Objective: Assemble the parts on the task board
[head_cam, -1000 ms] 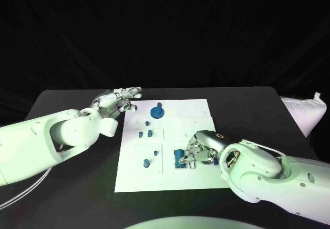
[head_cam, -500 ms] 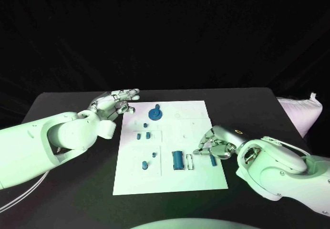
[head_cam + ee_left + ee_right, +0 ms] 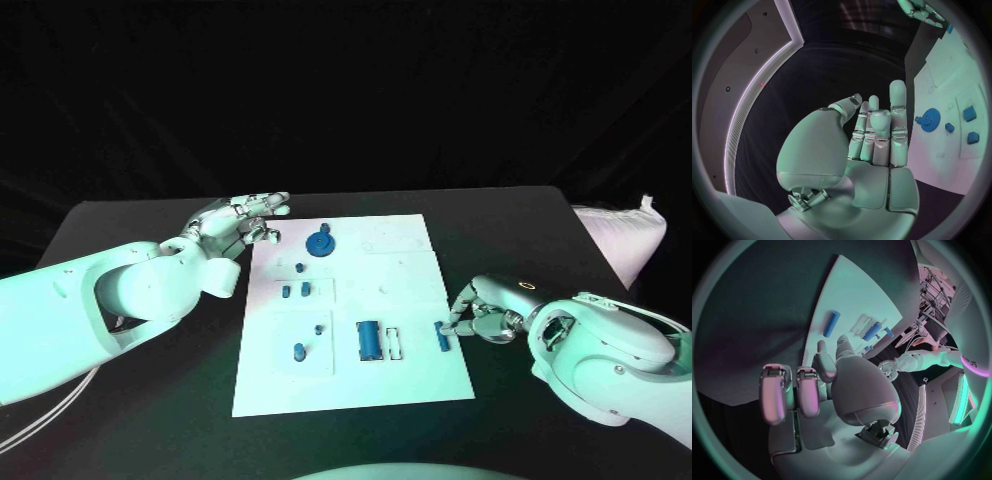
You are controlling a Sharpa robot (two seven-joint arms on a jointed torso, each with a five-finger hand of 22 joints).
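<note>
The right hand (image 3: 488, 318) hovers just off the task board's (image 3: 411, 385) three o'clock edge, its fingers (image 3: 773, 395) curled inward with nothing between them. Just beside those fingers, inside the board's edge, a small blue bar (image 3: 441, 336) lies flat. Further in, toward the centre and slightly to six o'clock, a longer blue cylinder (image 3: 369, 340) rests beside a pale slot. The left hand (image 3: 238, 215) sits off the board's eleven o'clock corner, fingers (image 3: 898, 112) straight, slightly apart and holding nothing. Near that corner, toward twelve o'clock, a blue gear (image 3: 320, 243) sits on the board. Several small blue pieces are scattered over the nine o'clock half: a pair of blocks (image 3: 296, 291) midway, and a peg (image 3: 300, 352) toward seven o'clock. The board lies in the middle of the black desk (image 3: 144, 400). Judging by how many pieces lie loose, assembly seems at an early or middle stage; whether the gear is fully seated cannot be told.
</note>
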